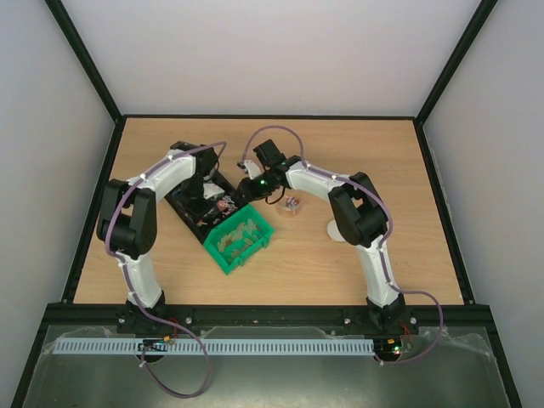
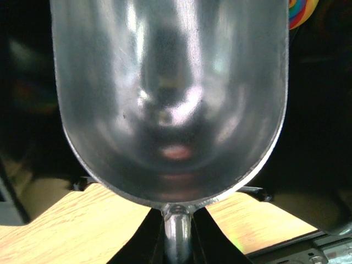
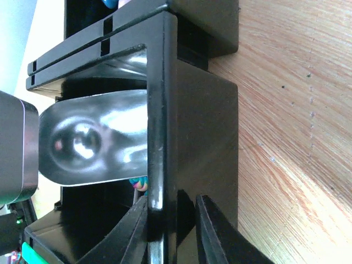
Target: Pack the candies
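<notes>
A metal scoop [image 2: 170, 99] fills the left wrist view, its bowl showing no candies. My left gripper [image 2: 177, 212] is shut on its handle and holds it inside a black bin [image 1: 189, 204]. Colourful candies [image 1: 225, 206] lie in that bin; one striped candy [image 2: 301, 10] peeks out past the scoop's rim. My right gripper [image 3: 169, 199] straddles the bin's wall [image 3: 159, 110], one finger inside and one outside, shut on it. In that view the scoop [image 3: 93, 140] sits above a striped candy [image 3: 140, 184]. Pale candies [image 1: 238, 236] lie in a green basket [image 1: 259, 244].
A small clear cup [image 1: 291, 204] stands just right of my right gripper [image 1: 246, 189]. A round white lid [image 1: 337, 231] lies beside the right arm's elbow. The green basket touches the black bin's near corner. Dark frame rails border the wooden table [image 1: 357, 153].
</notes>
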{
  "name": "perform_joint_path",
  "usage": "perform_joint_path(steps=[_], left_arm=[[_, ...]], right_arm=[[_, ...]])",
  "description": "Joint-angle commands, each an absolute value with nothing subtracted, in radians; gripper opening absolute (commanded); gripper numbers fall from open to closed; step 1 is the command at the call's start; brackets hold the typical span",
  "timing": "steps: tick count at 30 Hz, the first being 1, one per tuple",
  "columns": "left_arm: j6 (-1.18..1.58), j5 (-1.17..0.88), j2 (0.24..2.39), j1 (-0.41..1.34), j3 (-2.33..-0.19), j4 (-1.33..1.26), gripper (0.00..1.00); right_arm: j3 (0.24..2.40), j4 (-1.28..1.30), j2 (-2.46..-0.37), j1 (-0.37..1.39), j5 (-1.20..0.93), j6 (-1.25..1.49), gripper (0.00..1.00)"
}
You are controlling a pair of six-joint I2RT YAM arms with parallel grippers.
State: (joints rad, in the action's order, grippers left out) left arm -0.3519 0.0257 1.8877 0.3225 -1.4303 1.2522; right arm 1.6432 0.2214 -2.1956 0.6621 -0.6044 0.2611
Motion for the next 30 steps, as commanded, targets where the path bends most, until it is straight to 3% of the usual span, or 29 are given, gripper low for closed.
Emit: perform_joint_path(steps=[1, 12, 30], left_arm=[[-0.356, -0.054, 1.840, 0.335, -1.373, 1.101, 0.02], [-0.370, -0.154, 1.722, 0.338, -1.242, 0.860, 0.02], [-0.379, -0.267, 1.498, 0.295, -0.939, 0.563, 0.02]], right_arm=[[1.664, 0.261, -2.203, 0.675, -0.654, 0.261, 0.20], [1.661, 0.258, -2.196, 0.681, -0.657, 0.251, 0.02], [1.649, 0.246, -2.147, 0.682, -0.568, 0.265, 0.02]])
